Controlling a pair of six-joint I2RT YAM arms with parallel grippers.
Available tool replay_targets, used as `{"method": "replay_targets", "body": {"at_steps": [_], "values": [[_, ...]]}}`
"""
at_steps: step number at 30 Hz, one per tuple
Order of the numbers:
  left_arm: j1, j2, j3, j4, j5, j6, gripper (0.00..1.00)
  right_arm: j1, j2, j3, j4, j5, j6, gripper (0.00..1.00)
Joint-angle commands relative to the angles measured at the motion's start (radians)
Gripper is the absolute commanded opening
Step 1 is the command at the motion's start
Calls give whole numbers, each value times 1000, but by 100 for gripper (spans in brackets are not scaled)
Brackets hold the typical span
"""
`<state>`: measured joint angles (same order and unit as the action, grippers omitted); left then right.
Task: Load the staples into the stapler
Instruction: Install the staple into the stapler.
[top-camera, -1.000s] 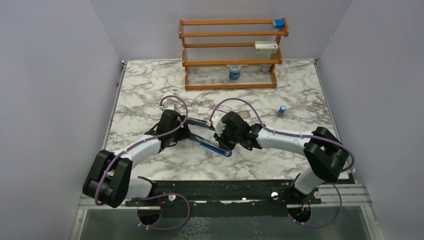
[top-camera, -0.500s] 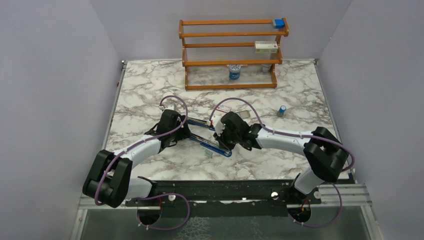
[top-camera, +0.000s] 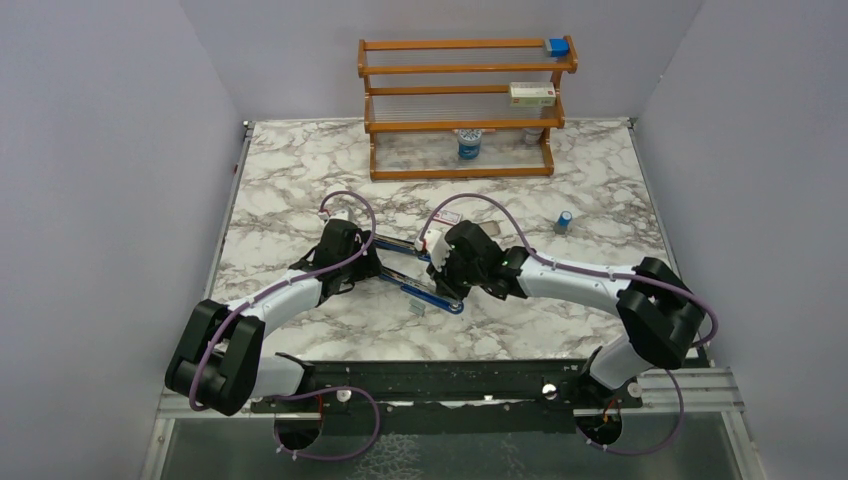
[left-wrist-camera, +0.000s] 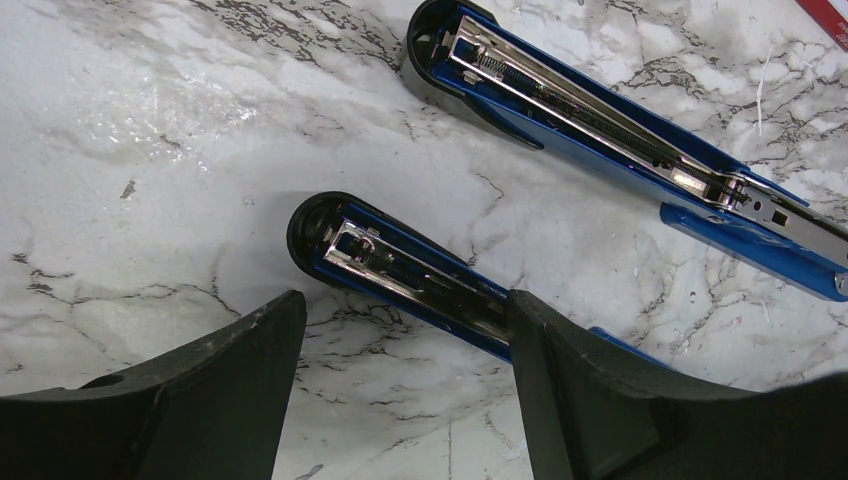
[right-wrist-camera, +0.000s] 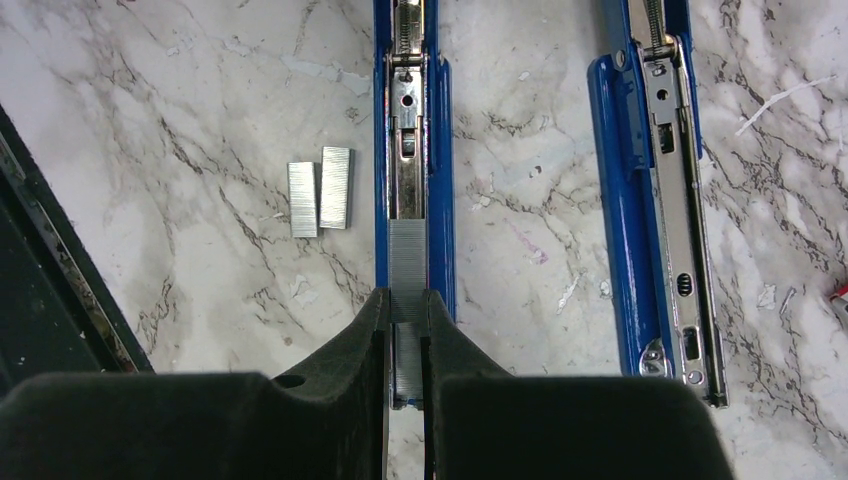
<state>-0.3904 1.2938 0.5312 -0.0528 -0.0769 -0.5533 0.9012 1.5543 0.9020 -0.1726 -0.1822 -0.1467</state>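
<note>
Bright, even light with soft shadows; glare sheens the marble tabletop (left-wrist-camera: 150, 110) in the left wrist view.

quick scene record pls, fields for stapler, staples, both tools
stapler: two, opened flat on the marble table, both lying inner side up
right tool: shut on the staple strip, which sits in one stapler's metal channel
loose staples: two short strips side by side on the table beside that stapler
left tool: open, straddling one stapler near its rounded end
</note>
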Motion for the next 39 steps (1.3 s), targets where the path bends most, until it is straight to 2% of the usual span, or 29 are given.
{"method": "replay_targets", "body": {"at_steps": [1, 22, 39], "values": [[-8, -3, -19, -33, -26, 9, 75, 1, 23, 6, 2, -37, -14, 8], [-9, -2, -19, -35, -30, 11, 75, 1, 63, 17, -21, -10, -9, 8], [-10, -1, -23, -34, -30, 10, 75, 0, 54, 11, -16, -16, -5, 20]]}}
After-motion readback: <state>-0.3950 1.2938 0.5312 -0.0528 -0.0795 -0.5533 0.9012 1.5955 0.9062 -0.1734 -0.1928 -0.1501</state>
